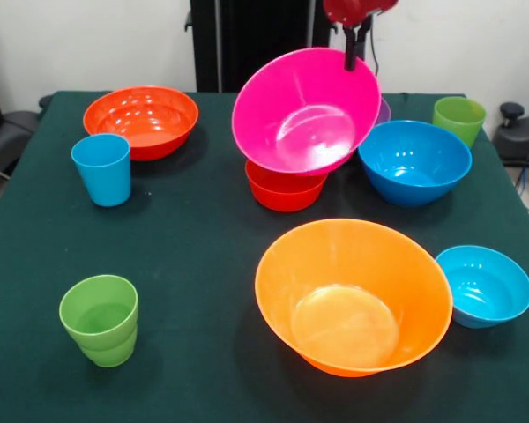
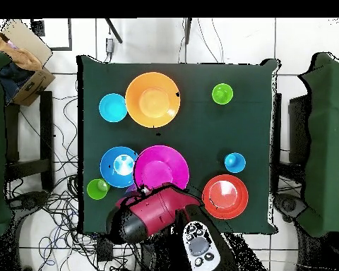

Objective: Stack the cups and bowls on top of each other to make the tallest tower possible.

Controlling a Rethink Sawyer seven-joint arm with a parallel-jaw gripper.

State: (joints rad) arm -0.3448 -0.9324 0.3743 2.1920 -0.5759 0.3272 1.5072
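Right now the gripper comes down from above and its dark fingers pinch the far rim of the big pink bowl, so it is closed on that bowl. The bowl hangs steeply tilted, mouth turned toward the front camera, far rim high, near rim low. Its low edge sits just above or on the small red-orange bowl; I can't tell from the front view whether they touch.

Key relation: the pink bowl lies below the fingers and toward the camera, pivoting on the pinched rim. Its centre is not under the grip point. Overhead, the pink bowl reads as a near-full disc just beside the blue bowl, with the red arm reaching in from the desk edge.

Other pieces:
- big orange bowl, upright, near side, well apart from the pink one
- small blue bowl touching or just beside the orange one
- medium red-orange bowl, far left
- blue cup; green cup; second green cup
- a purple edge behind the pink bowl, mostly hidden

My read: no tower yet. Next move depends on levelling the pink bowl before it settles, otherwise it'll sit crooked on the red-orange one.
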